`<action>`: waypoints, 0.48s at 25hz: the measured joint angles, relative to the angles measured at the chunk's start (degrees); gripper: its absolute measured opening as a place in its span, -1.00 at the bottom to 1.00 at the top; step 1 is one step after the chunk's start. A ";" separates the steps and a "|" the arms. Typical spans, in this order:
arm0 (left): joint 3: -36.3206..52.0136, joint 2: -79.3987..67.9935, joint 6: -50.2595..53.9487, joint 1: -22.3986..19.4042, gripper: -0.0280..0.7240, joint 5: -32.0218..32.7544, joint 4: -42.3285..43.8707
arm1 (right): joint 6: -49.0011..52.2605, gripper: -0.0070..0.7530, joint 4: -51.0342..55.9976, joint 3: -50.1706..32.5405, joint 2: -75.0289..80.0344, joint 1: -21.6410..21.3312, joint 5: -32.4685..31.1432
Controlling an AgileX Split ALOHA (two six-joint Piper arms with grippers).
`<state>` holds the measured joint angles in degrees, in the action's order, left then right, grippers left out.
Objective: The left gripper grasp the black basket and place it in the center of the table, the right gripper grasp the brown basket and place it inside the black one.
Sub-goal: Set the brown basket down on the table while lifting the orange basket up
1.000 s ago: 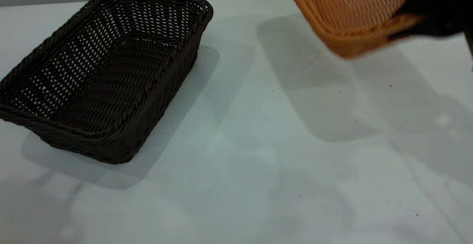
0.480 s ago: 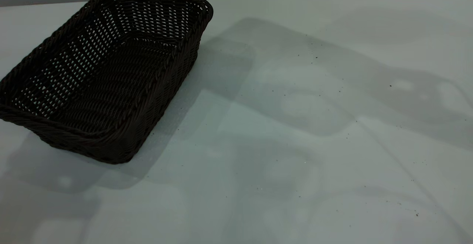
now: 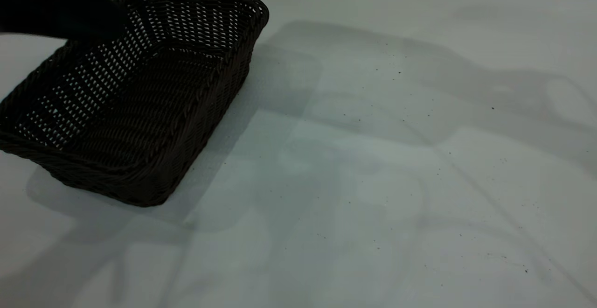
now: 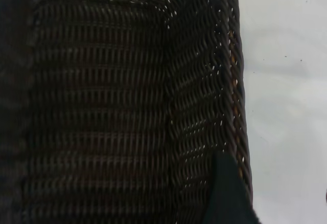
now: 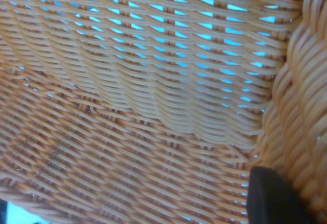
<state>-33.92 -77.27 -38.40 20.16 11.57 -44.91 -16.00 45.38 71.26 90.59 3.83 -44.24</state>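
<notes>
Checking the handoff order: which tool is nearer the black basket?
Left. The left tool is at the black basket's far rim; the right tool is outside the exterior view, against the brown basket.

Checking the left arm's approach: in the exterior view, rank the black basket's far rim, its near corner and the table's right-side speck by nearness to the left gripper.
From the left gripper:
1. Black basket's far rim, upper left, at it.
2. Its near corner, lower left.
3. Speck, right side.

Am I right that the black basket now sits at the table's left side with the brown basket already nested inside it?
Not quite: the black basket does sit at the left of the table, but the exterior view shows it empty. The brown basket appears only in the right wrist view.
</notes>
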 joint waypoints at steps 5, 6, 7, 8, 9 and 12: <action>-1.44 -9.34 2.90 9.38 0.13 -11.08 -1.40 | -0.20 -0.71 -0.44 0.64 0.06 0.00 0.37; -1.88 -10.92 3.29 10.96 0.13 -13.69 -2.53 | -0.37 -0.71 -0.75 0.64 0.06 0.00 0.37; -2.42 -13.08 3.35 12.32 0.13 -16.16 -3.54 | -0.52 -0.71 -0.79 0.64 0.06 0.00 0.37; -3.04 -14.55 3.07 13.26 0.13 -18.51 -4.54 | -0.79 -0.71 -0.79 0.64 0.06 0.00 0.44; -3.58 -16.22 2.68 14.12 0.13 -20.04 -5.00 | -1.07 -0.71 -0.79 0.64 0.06 0.00 0.50; -5.36 -20.44 2.45 14.54 0.13 -23.00 -5.43 | -1.55 -0.71 -0.79 0.64 0.06 0.00 0.50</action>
<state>-39.28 -97.71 -35.95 34.70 -11.43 -50.34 -17.55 44.59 71.90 90.64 3.83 -43.74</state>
